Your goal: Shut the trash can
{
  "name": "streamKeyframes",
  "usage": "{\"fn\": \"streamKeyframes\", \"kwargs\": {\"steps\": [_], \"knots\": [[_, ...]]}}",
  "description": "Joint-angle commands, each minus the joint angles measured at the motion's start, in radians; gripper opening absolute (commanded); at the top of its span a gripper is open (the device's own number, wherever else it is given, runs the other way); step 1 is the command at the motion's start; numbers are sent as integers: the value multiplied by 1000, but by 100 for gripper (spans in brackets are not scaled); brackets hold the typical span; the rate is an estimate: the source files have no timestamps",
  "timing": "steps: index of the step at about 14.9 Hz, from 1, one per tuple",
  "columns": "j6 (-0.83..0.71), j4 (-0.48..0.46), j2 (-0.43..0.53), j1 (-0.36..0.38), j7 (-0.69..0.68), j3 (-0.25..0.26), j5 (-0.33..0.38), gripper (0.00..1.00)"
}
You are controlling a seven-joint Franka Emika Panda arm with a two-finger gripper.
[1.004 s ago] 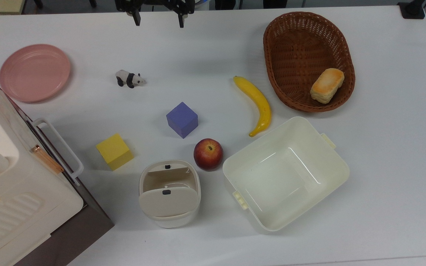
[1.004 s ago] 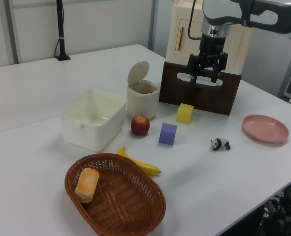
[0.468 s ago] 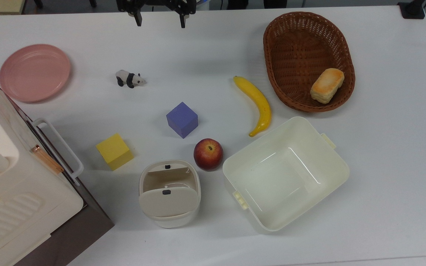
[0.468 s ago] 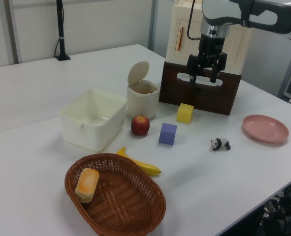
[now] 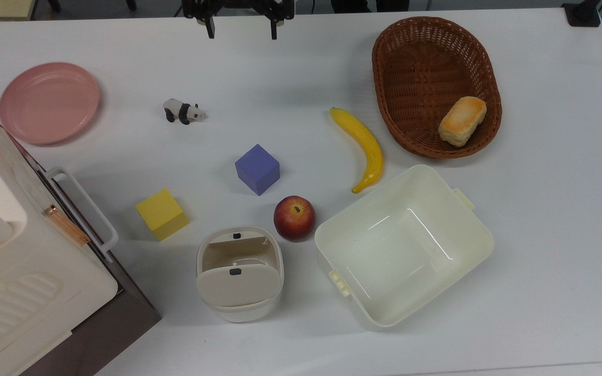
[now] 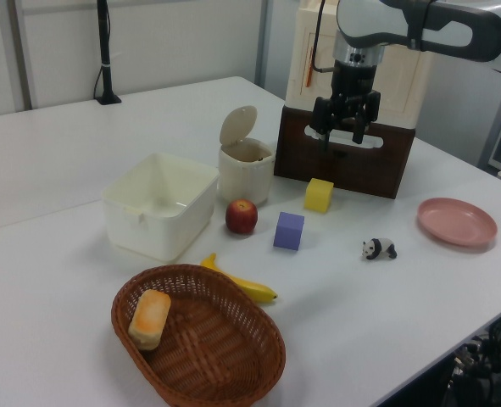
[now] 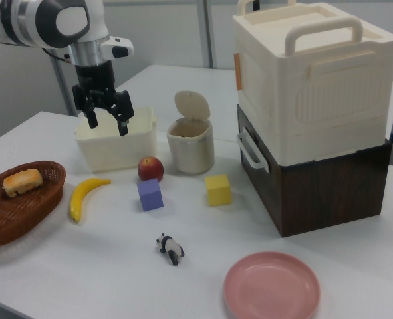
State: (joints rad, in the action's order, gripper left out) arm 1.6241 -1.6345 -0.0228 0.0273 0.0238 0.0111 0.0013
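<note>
The trash can [image 5: 240, 308] is a small cream-white bin near the table's front edge in the top view, between the yellow cube and the apple. Its hinged lid [image 6: 237, 125] with a black button stands tilted up, so the bin [image 7: 191, 147] is uncovered. My gripper [image 5: 242, 31] hangs high over the far side of the table, well away from the bin. Seen in the left view, the gripper [image 6: 341, 140] is open with nothing between its fingers. The right view has the gripper [image 7: 108, 123] up in front of the tub.
Around the bin are an apple [image 5: 294, 218], a lidless cream tub [image 5: 458, 219], a yellow cube [image 5: 162, 214] and a purple cube [image 5: 257, 168]. Farther off lie a banana [image 5: 366, 146], a panda figure [image 5: 183, 111], a pink plate [image 5: 48, 102] and a wicker basket [image 5: 384, 52] with bread. A big white appliance [image 5: 13, 271] stands at the top view's left.
My gripper has shifted toward the top view's right and toward the left view's left, still open. Nothing on the table has moved.
</note>
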Motion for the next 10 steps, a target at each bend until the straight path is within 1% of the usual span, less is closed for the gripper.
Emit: {"fn": "streamKeyframes", "kwargs": {"steps": [1,2,4,5,7,10], "knots": [[26,5,-8,-15,2,-10,-14,100],[57,2,-6,-18,5,-8,-11,95],[85,1,-6,-20,-5,-8,-7,56],[103,-2,-8,-23,-5,-8,-7,42],[117,-5,-6,-30,-10,-8,-4,0],[117,-5,-8,-30,-9,-8,-4,0]]}}
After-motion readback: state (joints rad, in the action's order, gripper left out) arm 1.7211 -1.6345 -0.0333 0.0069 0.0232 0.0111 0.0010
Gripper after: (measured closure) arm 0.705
